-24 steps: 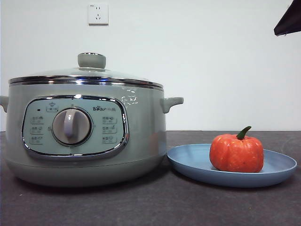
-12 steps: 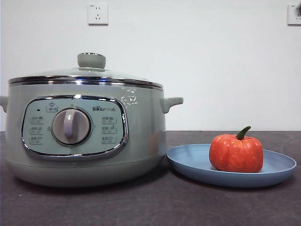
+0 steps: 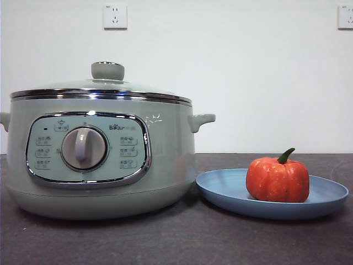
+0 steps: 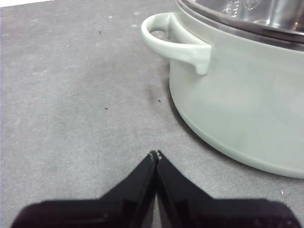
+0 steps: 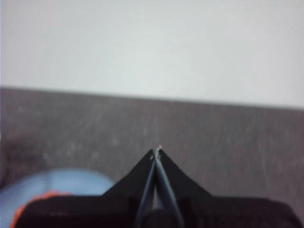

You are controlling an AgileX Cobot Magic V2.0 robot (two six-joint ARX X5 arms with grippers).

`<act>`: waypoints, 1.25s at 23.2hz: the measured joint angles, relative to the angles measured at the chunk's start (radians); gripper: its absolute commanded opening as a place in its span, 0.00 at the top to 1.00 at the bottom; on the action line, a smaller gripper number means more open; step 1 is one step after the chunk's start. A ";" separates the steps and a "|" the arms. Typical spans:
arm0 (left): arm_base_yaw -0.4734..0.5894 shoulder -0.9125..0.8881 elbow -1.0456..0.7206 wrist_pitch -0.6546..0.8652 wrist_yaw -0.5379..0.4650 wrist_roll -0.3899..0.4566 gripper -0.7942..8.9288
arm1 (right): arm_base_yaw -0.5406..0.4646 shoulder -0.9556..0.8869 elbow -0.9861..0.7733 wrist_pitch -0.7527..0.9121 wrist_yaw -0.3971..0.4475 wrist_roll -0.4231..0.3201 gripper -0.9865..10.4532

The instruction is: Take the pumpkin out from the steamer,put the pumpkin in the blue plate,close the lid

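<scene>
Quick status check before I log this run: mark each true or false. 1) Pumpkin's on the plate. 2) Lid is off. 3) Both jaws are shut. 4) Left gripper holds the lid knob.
1) True: the small orange-red pumpkin sits on the light blue round plate.
2) False: the domed glass lid rests on the sage-green steamer.
3) True: left gripper and right gripper are both shut and empty.
4) False: it hangs over bare table beside the steamer.

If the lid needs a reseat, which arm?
Probably left: the left gripper, jaws shut, sits beside the steamer, whose lid is already on. The right gripper is over by the blue plate.
</scene>
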 measured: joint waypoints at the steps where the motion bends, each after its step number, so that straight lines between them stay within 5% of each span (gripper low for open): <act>1: 0.000 0.000 0.000 0.000 0.000 0.000 0.92 | 0.000 -0.014 -0.026 -0.005 0.000 0.000 0.91; 16: 0.000 0.000 0.000 0.000 0.000 0.000 0.92 | 0.001 -0.085 -0.121 -0.114 0.004 0.103 0.91; 29: 0.000 0.000 0.000 0.000 0.000 0.000 0.92 | 0.001 -0.085 -0.121 -0.115 0.004 0.110 0.91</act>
